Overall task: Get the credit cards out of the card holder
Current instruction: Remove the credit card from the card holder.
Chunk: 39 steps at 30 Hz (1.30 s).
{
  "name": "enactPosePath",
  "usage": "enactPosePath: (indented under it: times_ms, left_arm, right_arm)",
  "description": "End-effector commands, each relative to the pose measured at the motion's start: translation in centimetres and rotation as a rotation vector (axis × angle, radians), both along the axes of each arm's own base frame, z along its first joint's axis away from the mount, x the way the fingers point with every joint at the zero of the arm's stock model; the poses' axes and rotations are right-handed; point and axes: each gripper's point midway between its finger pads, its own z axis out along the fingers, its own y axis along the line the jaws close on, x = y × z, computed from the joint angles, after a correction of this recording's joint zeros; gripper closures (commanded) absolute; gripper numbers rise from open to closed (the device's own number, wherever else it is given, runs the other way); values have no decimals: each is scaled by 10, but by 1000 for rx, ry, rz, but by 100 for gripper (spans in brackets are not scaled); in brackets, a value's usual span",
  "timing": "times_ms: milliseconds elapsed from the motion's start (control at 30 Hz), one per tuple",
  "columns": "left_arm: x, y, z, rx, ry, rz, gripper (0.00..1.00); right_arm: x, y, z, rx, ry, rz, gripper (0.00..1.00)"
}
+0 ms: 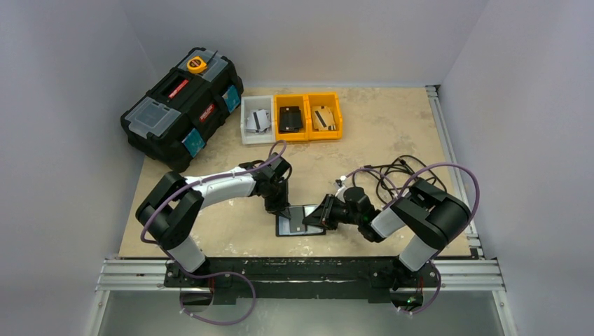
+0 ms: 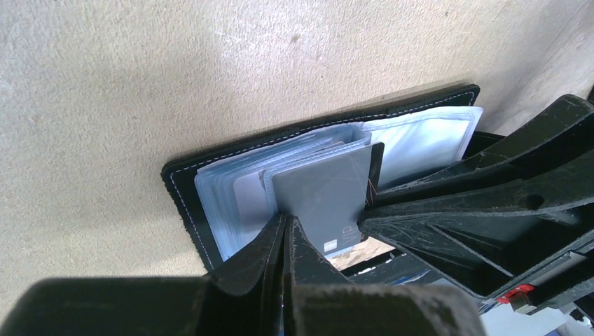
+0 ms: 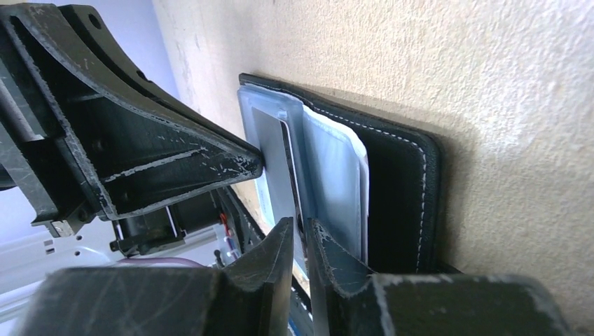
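Observation:
The card holder (image 1: 298, 228) lies open on the table between both arms; it is black with white stitching (image 2: 182, 189) and has clear sleeves. A grey credit card (image 2: 322, 192) sticks up out of the sleeves. My left gripper (image 2: 288, 222) is shut, its tips pressed at the card's lower corner on the sleeves; I cannot tell whether anything is pinched. My right gripper (image 3: 301, 229) comes in from the other side with a narrow gap, and the card's edge (image 3: 270, 161) runs between its fingers. The card holder's right half (image 3: 399, 189) lies flat. Other credit cards are hidden in the sleeves.
A large black toolbox (image 1: 182, 105) stands at the back left. Beside it are a white bin (image 1: 257, 119) and two yellow bins (image 1: 291, 117) with items in them. Loose cables (image 1: 382, 175) lie behind the right arm. A metal rail (image 1: 301, 269) runs along the near edge.

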Motion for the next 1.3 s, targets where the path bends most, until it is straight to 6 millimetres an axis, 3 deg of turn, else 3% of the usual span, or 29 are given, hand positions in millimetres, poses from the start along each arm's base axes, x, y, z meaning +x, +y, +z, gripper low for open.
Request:
enactPosePath:
  times_ms: [0, 200, 800, 1000, 1133, 1267]
  left_arm:
    - [-12, 26, -21, 111, 28, 16, 100]
    - [-11, 30, -19, 134, 21, 15, 100]
    - [-10, 49, -26, 190, 32, 42, 100]
    - [-10, 47, -28, 181, 38, 35, 100]
    - [-10, 44, -27, 169, 37, 32, 100]
    - [-9, 43, -27, 165, 34, 31, 100]
  right_arm:
    - [4, 6, 14, 67, -31, 6, 88]
    - [4, 4, 10, 60, -18, -10, 100]
    - [3, -26, -13, -99, -3, -87, 100]
    - [6, -15, -7, -73, -31, -42, 71]
    - [9, -9, -7, -66, -33, -22, 69]
    - [11, -5, -10, -63, -27, -12, 74]
